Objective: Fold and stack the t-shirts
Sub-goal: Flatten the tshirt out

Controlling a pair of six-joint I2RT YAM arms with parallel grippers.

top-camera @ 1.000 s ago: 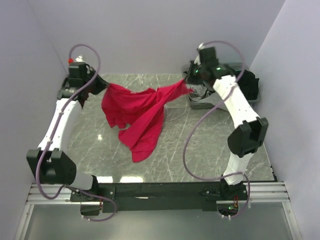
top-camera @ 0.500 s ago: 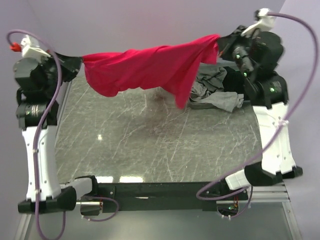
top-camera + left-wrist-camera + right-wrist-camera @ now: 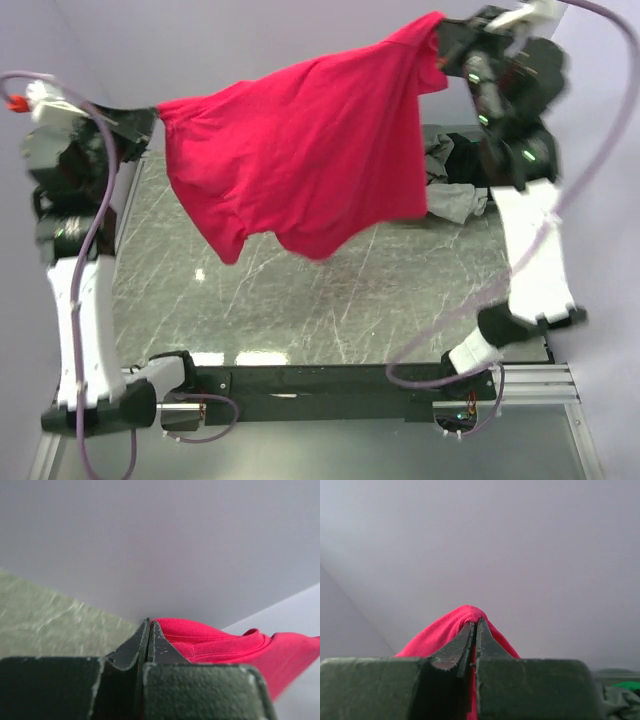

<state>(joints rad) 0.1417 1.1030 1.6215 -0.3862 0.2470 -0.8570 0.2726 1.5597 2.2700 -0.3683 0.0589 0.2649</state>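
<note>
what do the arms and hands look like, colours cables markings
The left arm and right arm have white link shells and black joint housings. A thin purple cable loops along each. The left carries a red connector near its wrist; the right shows small green lights. The left hand and right hand are dark and scuffed, tapering to narrow tips.

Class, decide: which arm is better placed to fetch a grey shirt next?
Right, probably: the grey shirts lie far right, beside the right arm. The left tool grips the red shirt on the opposite side.
</note>
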